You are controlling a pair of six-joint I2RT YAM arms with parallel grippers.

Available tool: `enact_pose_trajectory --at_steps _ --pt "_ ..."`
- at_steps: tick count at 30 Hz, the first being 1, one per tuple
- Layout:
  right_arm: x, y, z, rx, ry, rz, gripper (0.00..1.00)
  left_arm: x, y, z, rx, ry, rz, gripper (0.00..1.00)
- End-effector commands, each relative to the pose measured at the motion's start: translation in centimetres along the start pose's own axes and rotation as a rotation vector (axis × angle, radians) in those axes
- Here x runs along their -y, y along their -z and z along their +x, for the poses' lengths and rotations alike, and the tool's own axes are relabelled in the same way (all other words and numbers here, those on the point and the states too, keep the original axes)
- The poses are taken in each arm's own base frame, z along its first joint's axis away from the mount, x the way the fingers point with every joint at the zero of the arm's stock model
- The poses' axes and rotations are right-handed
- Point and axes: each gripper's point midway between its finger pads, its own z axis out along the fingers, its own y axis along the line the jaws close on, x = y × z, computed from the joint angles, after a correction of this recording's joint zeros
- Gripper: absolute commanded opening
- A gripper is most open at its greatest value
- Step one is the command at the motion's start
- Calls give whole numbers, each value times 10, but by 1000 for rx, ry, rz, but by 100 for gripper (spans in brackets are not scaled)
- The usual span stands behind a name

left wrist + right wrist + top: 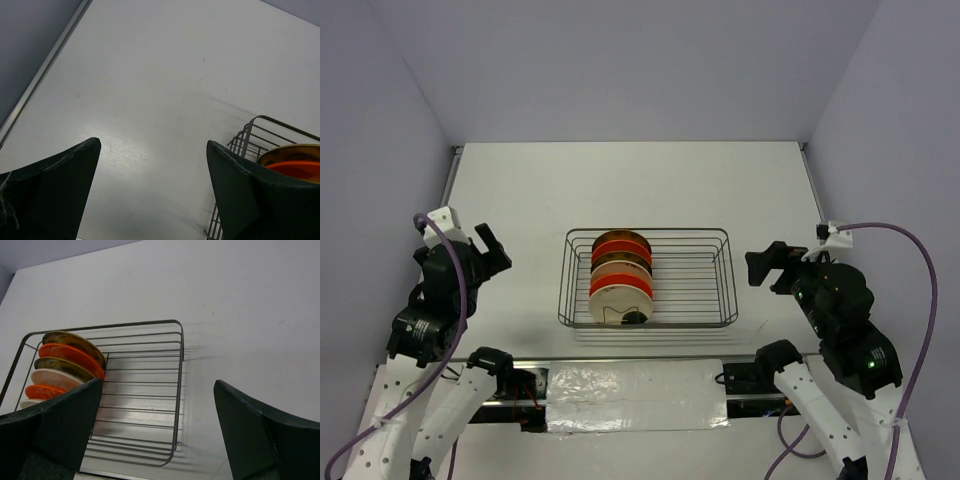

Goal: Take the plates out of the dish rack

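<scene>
Both arms are hovering with jaws spread wide and empty, the left gripper [492,250] and right gripper [766,264] flanking the dish rack [695,285] at the middle of the table [620,190], where the plates [621,277] are standing on edge in its left half, seemingly slotted upright for an easy rim pinch.

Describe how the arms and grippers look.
Left arm and right arm: white lower links, black upper ones. Left gripper and right gripper: black, wedge-shaped fingers. A purple cable runs along each arm.
</scene>
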Motion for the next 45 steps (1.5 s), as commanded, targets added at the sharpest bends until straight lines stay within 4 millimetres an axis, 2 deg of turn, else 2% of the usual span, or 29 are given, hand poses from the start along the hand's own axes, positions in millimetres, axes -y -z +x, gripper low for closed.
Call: enact_pose_trajectory --at_steps 1,3,4,6,7,9,10,11,12,13,14,15,16,17,18,20,21,23,24,26,31,39,45 --pt "-19 9 -27 92 7 -99 100 -1 1 -12 47 39 -12 100" --pt "-40 9 -40 148 1 -208 100 -1 0 -11 43 34 -16 100" --pt "-64 12 -40 148 9 -341 100 -1 0 -11 41 34 -19 100" --pt "-93 7 -51 202 -10 -494 100 -1 -1 -10 37 32 -22 99" --pt "-117 2 -40 117 6 -631 100 -1 -1 -10 38 32 -22 99" --pt "-145 -4 -33 22 22 -778 100 0 -2 -9 35 30 -18 99" --pt "-161 -3 -39 13 51 -842 100 0 -2 -9 34 28 -17 100" --pt "-181 -21 -25 -56 86 -815 100 0 -2 -9 34 28 -17 100" --pt "-195 -20 -41 1 209 -792 100 0 -3 -7 30 26 -17 100" --pt "-197 -27 -21 -79 302 -730 100 1 -3 -7 26 24 -19 99" --pt "-229 -26 19 -186 444 -759 100 0 -3 -7 27 24 -20 100" --pt "-225 -39 4 -132 581 -625 100 0 -4 -7 25 22 -25 100" --pt "-223 -38 28 -201 704 -603 100 0 -5 -6 22 22 -26 100" --pt "-236 -38 58 -249 826 -623 97 0 -4 -6 22 21 -26 100" --pt "-233 -44 67 -236 941 -594 90 0 -4 -6 21 22 -26 100" --pt "-236 -52 83 -225 1027 -588 84 1 -4 -6 22 22 -22 100" --pt "-241 -58 97 -233 1073 -607 77 1 -5 -6 25 19 -18 99" --pt "-246 -60 110 -250 1118 -652 69 4 -5 -6 21 16 -3 100" --pt "-248 -62 123 -290 1141 -674 64 5 -5 -5 18 12 -1 100" --pt "-249 -65 131 -317 1168 -680 58 6 -6 -5 13 9 4 99" --pt "-248 -78 157 -378 1237 -686 58 9 -8 -3 3 1 17 99" --pt "-253 -74 176 -425 1186 -816 57 10 -6 -4 12 3 30 99" --pt "-247 -83 200 -502 1194 -847 55 11 -7 -3 7 0 33 100"
